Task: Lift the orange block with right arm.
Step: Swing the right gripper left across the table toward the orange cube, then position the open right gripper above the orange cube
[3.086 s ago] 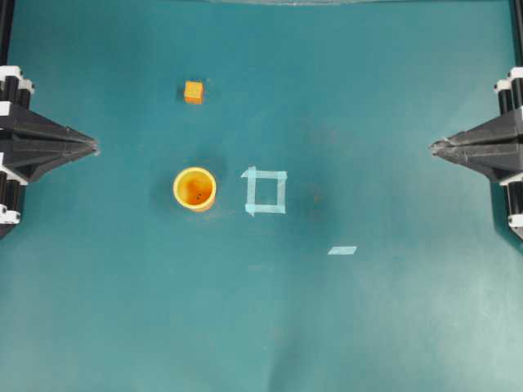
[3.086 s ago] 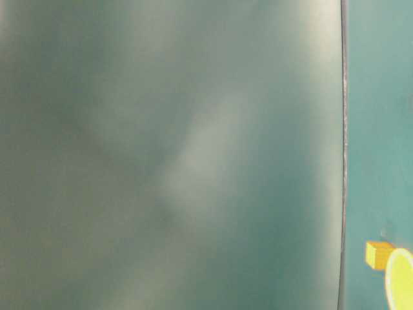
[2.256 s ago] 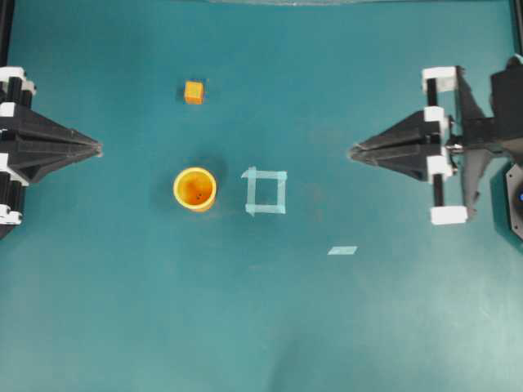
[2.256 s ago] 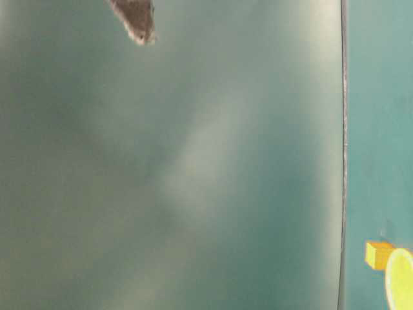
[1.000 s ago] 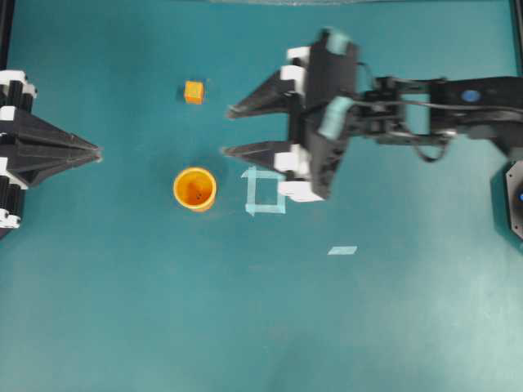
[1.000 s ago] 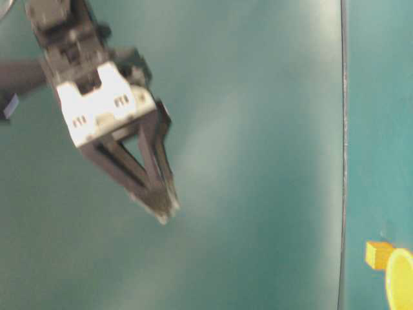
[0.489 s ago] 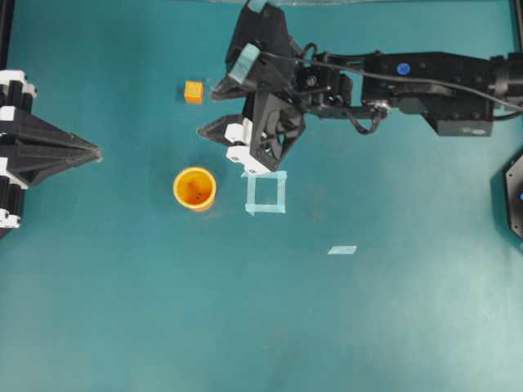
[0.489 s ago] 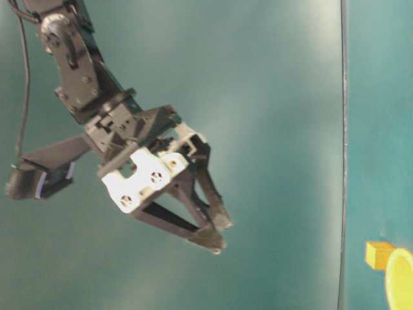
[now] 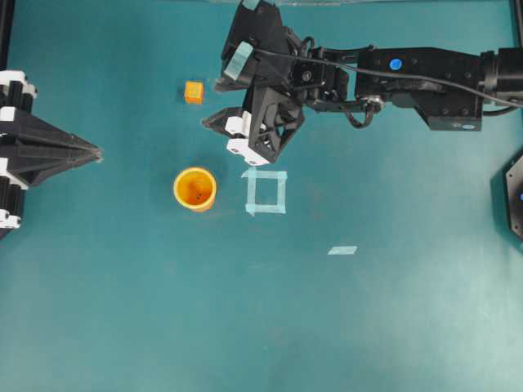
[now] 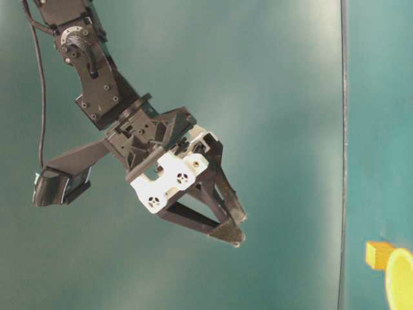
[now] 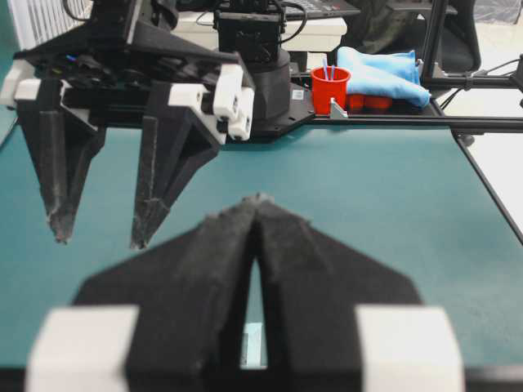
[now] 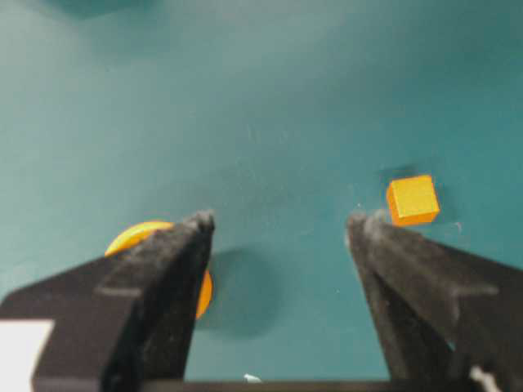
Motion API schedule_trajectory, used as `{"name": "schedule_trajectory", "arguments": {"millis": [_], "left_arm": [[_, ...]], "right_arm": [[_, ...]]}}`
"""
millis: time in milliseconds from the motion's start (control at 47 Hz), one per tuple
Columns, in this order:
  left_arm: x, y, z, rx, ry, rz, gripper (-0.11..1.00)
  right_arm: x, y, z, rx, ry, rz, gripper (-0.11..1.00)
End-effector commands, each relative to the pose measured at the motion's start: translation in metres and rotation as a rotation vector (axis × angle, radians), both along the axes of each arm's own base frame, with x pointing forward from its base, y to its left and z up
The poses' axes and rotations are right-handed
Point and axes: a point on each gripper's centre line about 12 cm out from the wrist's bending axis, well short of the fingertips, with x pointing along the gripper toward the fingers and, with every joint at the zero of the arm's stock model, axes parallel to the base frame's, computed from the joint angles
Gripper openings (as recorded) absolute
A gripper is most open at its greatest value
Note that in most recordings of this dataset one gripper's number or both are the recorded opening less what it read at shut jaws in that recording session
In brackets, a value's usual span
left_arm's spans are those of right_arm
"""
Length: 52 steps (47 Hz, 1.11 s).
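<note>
I am holding my right gripper (image 9: 215,103) wide open with nothing in it, high above the table and still short of the orange block (image 9: 194,91), which is sitting near the table's (image 9: 122,310) far edge. My left gripper (image 9: 94,151) is resting closed and empty at the left edge.

Yellow cup (image 10: 401,279): I see it cut by table-level frame's right edge | same cup, right-wrist view: half hidden behind right claw (image 12: 282,224) finger | left claw (image 9: 96,152): body cut by overhead's left edge
</note>
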Motion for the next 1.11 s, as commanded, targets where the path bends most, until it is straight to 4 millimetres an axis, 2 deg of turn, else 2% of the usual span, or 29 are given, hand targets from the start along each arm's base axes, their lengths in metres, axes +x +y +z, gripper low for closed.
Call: {"name": "schedule_trajectory", "arguments": {"millis": [0,192,404,575,830,1085], "left_arm": [[0.003,-0.001,0.012,0.004,-0.028,-0.004,0.0],[0.003,-0.001,0.011,0.004,-0.026,-0.004,0.0],[0.003,-0.001,0.011,0.006,-0.026,-0.004,0.0],[0.003,-0.001,0.011,0.004,-0.025,-0.004,0.0],[0.003,-0.001,0.011,0.006,-0.025,-0.004,0.0],[0.003,-0.001,0.011,0.009,-0.025,-0.004,0.0]], "right_arm": [[0.007,0.006,0.024,-0.009,-0.081,0.016,0.66],[0.023,0.004,0.025,0.024,-0.04,-0.004,0.64],[0.05,-0.001,0.024,0.034,0.037,-0.016,0.61],[0.066,-0.005,0.018,0.037,0.047,-0.022,0.61],[0.066,-0.013,0.001,0.081,0.118,-0.067,0.65],[0.063,-0.024,-0.003,0.064,0.132,-0.088,0.71]]}}
